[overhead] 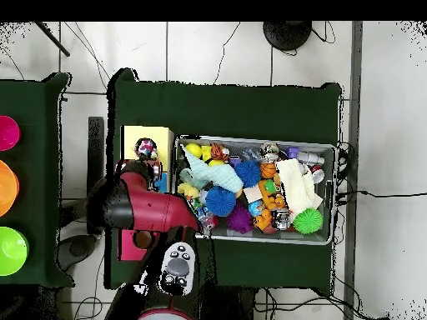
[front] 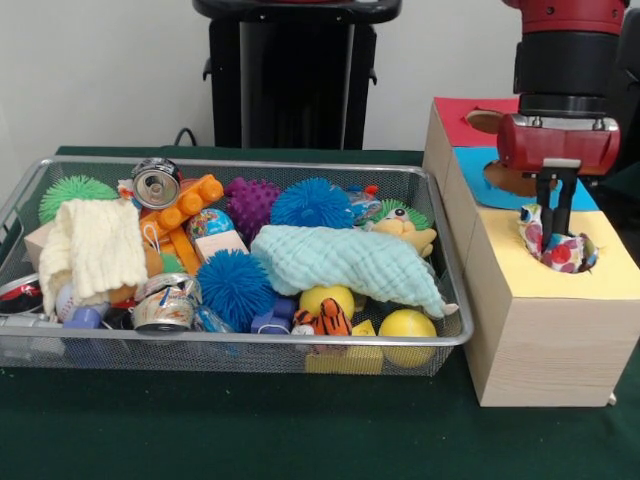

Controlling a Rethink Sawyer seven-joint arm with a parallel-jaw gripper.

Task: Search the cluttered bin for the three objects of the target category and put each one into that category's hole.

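My gripper hangs down at a slant over the hole in the yellow top of the pale wooden box. Its fingers are close together, shut on a crumpled polka-dot wrapper that sits partly inside the hole. In the overhead view this wrapper shows at the yellow box, beside the red arm. The wire mesh bin stands left of the box. Two mostly blue patterned things appear to lie in it, one by the orange toy and one behind the blue spiky ball.
The bin holds spiky balls, dented cans, a pale green cloth, a cream cloth and yellow balls. The blue-topped and red-topped sections lie behind the yellow one. The robot pedestal stands behind the bin.
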